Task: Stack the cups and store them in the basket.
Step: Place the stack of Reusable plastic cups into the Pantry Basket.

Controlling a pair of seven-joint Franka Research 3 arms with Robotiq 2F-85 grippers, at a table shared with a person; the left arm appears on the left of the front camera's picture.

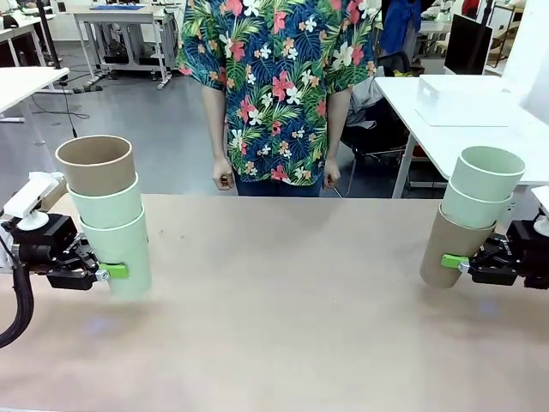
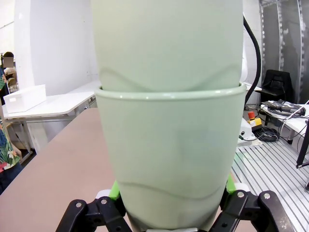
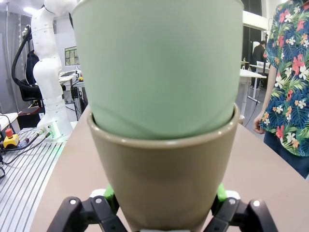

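Observation:
My left gripper (image 1: pixel 110 271) is shut on the bottom mint green cup (image 1: pixel 123 256) of a stack of three, held just above the table at the left; a second mint cup (image 1: pixel 107 206) and a tan-brown cup (image 1: pixel 96 165) sit nested on top. The left wrist view has this mint stack (image 2: pixel 169 159) between my green pads (image 2: pixel 114 190). At the right, my right gripper (image 1: pixel 455 262) is shut on a tan-brown cup (image 1: pixel 449 250) that carries two nested mint cups (image 1: pixel 485 176), tilted slightly right. The same stack (image 3: pixel 164 179) fills the right wrist view. The basket is out of view.
A person in a flowered shirt (image 1: pixel 274 86) stands at the table's far edge with both hands hanging down. The brown table (image 1: pixel 283 318) stretches bare between the two stacks. A white table (image 1: pixel 463 112) with a flat white box stands behind at the right.

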